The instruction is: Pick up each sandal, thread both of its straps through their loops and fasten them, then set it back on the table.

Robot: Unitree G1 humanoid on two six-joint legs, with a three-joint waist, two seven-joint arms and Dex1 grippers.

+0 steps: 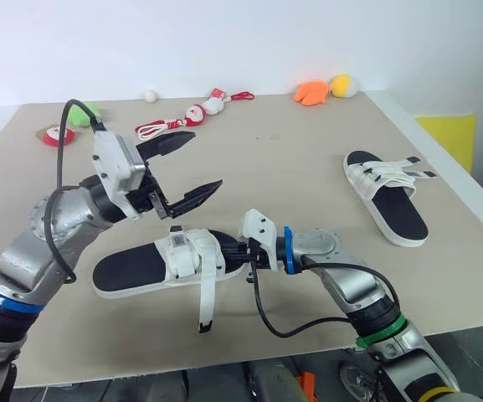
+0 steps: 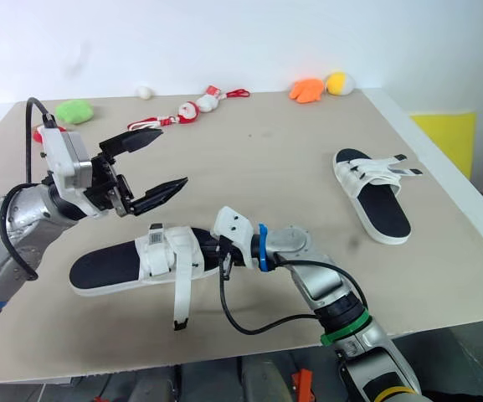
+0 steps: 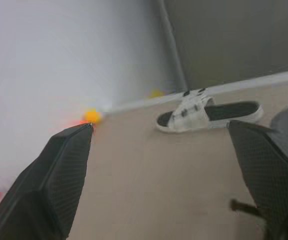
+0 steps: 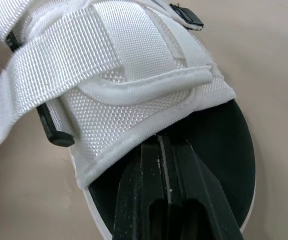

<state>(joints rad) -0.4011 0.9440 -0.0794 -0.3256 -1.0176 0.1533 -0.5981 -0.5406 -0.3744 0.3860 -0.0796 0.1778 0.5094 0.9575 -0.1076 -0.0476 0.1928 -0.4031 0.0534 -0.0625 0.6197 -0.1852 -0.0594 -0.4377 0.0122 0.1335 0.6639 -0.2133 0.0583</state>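
Right end effector (image 4: 163,142), fingers pressed together, noses under the hem of the white upper on the near sandal (image 1: 153,264); whether it pinches fabric cannot be told. Left end effector (image 1: 206,159) hangs wide open and empty just above. A loose strap (image 1: 208,297) trails toward the front edge of the counter (image 1: 291,159). Doing this step well likely means steadying the upper while the open left end effector takes the strap's tip and feeds it squarely into its loop. The right wrist view brings the weave and a black buckle (image 4: 54,131) up close. The left wrist view looks past to the far sandal (image 3: 203,114), lying well apart.
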